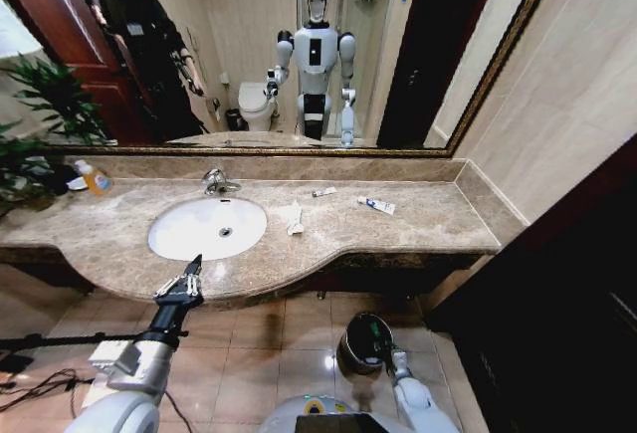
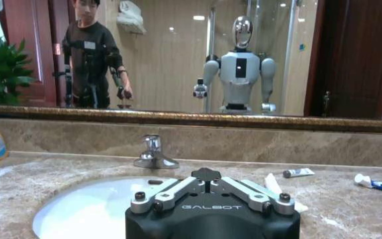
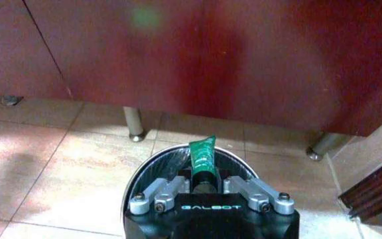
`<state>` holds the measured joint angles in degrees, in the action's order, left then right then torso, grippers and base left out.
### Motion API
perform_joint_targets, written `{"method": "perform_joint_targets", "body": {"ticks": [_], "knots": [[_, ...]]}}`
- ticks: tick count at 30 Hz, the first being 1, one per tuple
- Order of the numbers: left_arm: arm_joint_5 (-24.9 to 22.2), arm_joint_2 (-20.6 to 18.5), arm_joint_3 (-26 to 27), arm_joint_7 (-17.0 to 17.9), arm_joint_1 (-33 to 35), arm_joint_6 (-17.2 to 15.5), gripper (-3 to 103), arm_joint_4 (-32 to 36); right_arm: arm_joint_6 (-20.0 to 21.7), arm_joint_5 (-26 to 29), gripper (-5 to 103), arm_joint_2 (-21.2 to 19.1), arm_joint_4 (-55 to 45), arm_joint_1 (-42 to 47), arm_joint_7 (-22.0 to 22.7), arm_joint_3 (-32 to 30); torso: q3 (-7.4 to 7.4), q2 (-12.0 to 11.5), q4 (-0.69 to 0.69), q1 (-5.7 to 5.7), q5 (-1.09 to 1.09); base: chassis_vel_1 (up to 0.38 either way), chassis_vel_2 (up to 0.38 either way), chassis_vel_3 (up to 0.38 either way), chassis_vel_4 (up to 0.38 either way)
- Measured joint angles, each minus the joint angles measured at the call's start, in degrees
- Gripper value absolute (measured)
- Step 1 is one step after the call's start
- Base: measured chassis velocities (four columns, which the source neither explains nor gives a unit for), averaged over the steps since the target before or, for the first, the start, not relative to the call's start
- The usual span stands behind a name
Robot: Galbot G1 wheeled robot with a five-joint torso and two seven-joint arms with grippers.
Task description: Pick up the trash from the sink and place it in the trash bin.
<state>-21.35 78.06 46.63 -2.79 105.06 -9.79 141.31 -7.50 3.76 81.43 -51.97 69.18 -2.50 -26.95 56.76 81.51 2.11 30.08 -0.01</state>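
My right gripper (image 3: 204, 183) is shut on a tiny green tube (image 3: 203, 152), held right over the open mouth of the dark trash bin (image 3: 159, 168). In the head view this gripper (image 1: 398, 358) sits low at the bin (image 1: 360, 345), on the floor below the counter. A crumpled white tissue (image 1: 293, 218), a small white tube (image 1: 323, 191) and a white-and-blue toothpaste tube (image 1: 376, 205) lie on the countertop right of the white oval sink (image 1: 179, 239). My left gripper (image 1: 195, 264) is shut and empty, hovering at the counter's front edge before the basin (image 2: 78, 214).
A chrome faucet (image 1: 219, 182) stands behind the basin. An orange soap bottle (image 1: 95, 178) and a green plant (image 1: 40, 105) are at the far left. A large mirror (image 1: 418, 45) backs the marble counter (image 1: 438, 224). Dark cabinet doors (image 3: 198, 55) rise behind the bin.
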Motion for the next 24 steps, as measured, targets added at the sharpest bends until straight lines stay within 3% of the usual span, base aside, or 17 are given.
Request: {"method": "perform_joint_targets", "body": {"ticks": [2,4,8,16,19,21,22,24], "knots": [[0.00,0.00,0.00,0.00,0.00,0.00,0,0.00,-0.20,-0.01,18,0.07,0.68,-0.45,-0.01,0.04,0.00,0.00,0.00,0.00,0.01,0.000,0.000,0.000,0.000],[0.00,0.00,0.00,0.00,0.00,0.00,0,0.00,-0.43,-0.03,22,0.19,1.34,-0.87,0.06,0.06,0.00,0.00,0.00,0.00,0.00,0.000,0.000,0.000,0.000],[0.00,0.00,0.00,0.00,0.00,0.00,0,0.00,-1.22,-0.13,44,0.39,2.72,-1.48,0.40,0.04,0.00,0.00,0.00,0.00,0.00,0.000,0.000,0.000,0.000],[0.00,0.00,0.00,0.00,0.00,0.00,0,0.00,-1.63,-0.09,65,-0.02,2.26,-1.28,0.49,-0.09,0.00,0.00,0.00,0.00,0.01,0.000,0.000,0.000,0.000],[0.00,0.00,0.00,0.00,0.00,0.00,0,0.00,-1.63,0.05,82,-0.44,1.35,-0.89,0.61,-0.23,0.00,0.00,0.00,0.00,0.01,0.000,0.000,0.000,0.000],[0.00,0.00,0.00,0.00,0.00,0.00,0,0.00,-1.63,0.07,82,-0.50,1.25,-0.84,0.62,-0.23,0.00,0.00,0.00,0.00,0.01,0.000,0.000,0.000,0.000],[0.00,0.00,0.00,0.00,0.00,0.00,0,0.00,-1.61,0.18,92,-0.70,0.87,-0.65,0.69,-0.28,0.00,0.00,0.00,0.00,0.01,0.000,0.000,0.000,0.000],[0.00,0.00,0.00,0.00,0.00,0.00,0,0.00,-1.48,0.47,97,-0.98,-0.05,-0.12,0.81,-0.40,0.00,0.00,0.00,0.00,0.01,0.000,0.000,0.000,0.000]]}}
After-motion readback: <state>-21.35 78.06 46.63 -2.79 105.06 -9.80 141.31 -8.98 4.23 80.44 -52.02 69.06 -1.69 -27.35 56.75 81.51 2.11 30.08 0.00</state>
